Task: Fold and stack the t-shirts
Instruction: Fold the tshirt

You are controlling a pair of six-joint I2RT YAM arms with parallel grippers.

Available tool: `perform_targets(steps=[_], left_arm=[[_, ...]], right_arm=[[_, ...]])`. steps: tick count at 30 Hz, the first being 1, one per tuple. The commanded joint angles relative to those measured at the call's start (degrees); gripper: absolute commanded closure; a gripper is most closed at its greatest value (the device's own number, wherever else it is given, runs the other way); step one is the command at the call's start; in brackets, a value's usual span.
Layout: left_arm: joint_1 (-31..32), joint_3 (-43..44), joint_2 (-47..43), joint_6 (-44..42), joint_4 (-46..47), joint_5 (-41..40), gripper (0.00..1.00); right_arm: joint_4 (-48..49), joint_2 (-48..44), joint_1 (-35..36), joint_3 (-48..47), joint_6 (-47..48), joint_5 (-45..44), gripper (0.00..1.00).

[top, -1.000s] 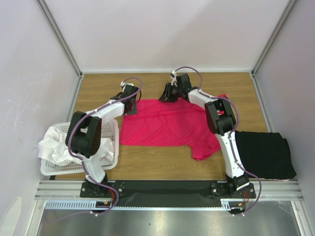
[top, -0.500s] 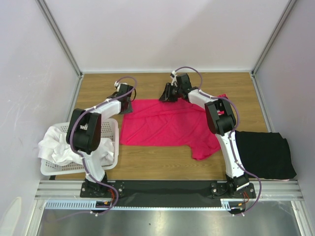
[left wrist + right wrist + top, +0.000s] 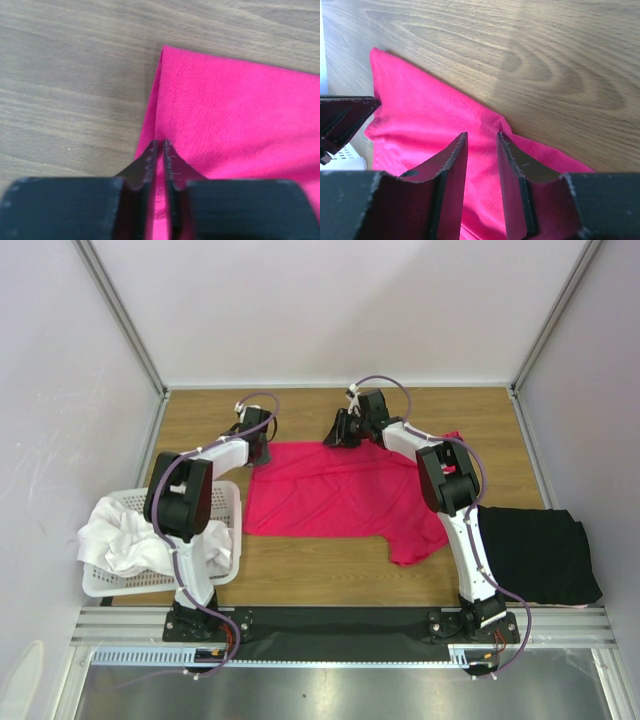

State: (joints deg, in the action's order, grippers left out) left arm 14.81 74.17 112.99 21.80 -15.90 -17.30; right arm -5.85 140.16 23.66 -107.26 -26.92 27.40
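A crimson-pink t-shirt [image 3: 340,490] lies spread flat on the wooden table. My left gripper [image 3: 257,446] is at its far left corner. In the left wrist view the fingers [image 3: 160,145] are shut on the hem of the pink shirt [image 3: 235,115]. My right gripper [image 3: 336,434] is at the shirt's far edge. In the right wrist view its jaws [image 3: 482,136] stand open, down over the pink fabric [image 3: 420,110] beside a small fold. A folded black t-shirt [image 3: 535,552] lies at the right. White t-shirts [image 3: 118,538] are heaped in the basket.
A white perforated basket [image 3: 228,502] stands at the left, near the pink shirt's left edge. Bare wood table [image 3: 320,575] lies in front of the shirt and beyond its far edge. Grey walls enclose the table on three sides.
My left gripper has moved a little farther away and to the left, closing on the pink shirt's far left corner. The right arm has not moved.
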Motion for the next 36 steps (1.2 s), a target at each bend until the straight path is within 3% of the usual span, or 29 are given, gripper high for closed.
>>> perform_targets(steps=[1, 4, 21, 24, 26, 31, 35, 36], left_arm=[[-0.7, 2.3, 0.0, -0.2, 1.8, 0.2, 0.90], [-1.1, 2.3, 0.2, 0.5, 1.8, 0.2, 1.00], [-2.4, 1.5, -0.6, 3.5, 2.9, -2.5, 1.00], [-2.3, 1.8, -1.0, 1.8, 3.9, -0.6, 0.92], [-2.3, 1.7, -1.7, 0.6, 4.4, 1.2, 0.80], [-1.6, 2.6, -5.0, -1.2, 4.5, 3.4, 0.67], [0.6, 4.9, -7.1, -3.3, 4.2, 3.1, 0.55], [1.4, 6.6, -7.3, -4.0, 4.0, 2.5, 0.44]], right_arm=[[-4.1, -0.9, -0.5, 1.4, 2.0, -2.8, 0.64], [-4.2, -0.9, -0.5, 1.4, 2.0, -2.7, 0.64], [-4.3, -1.4, -0.5, 1.6, 1.6, -2.4, 0.64], [-3.2, -3.0, -0.4, 1.9, 1.4, -1.3, 0.64], [-2.8, -3.8, -0.2, 1.4, 1.6, 0.0, 0.61], [-6.7, -6.9, -0.3, -3.1, 3.0, 0.6, 0.35], [-12.4, -10.0, -0.6, -7.0, 5.4, -1.9, 0.28], [-13.4, -10.9, -0.8, -7.3, 5.6, -3.0, 0.26]])
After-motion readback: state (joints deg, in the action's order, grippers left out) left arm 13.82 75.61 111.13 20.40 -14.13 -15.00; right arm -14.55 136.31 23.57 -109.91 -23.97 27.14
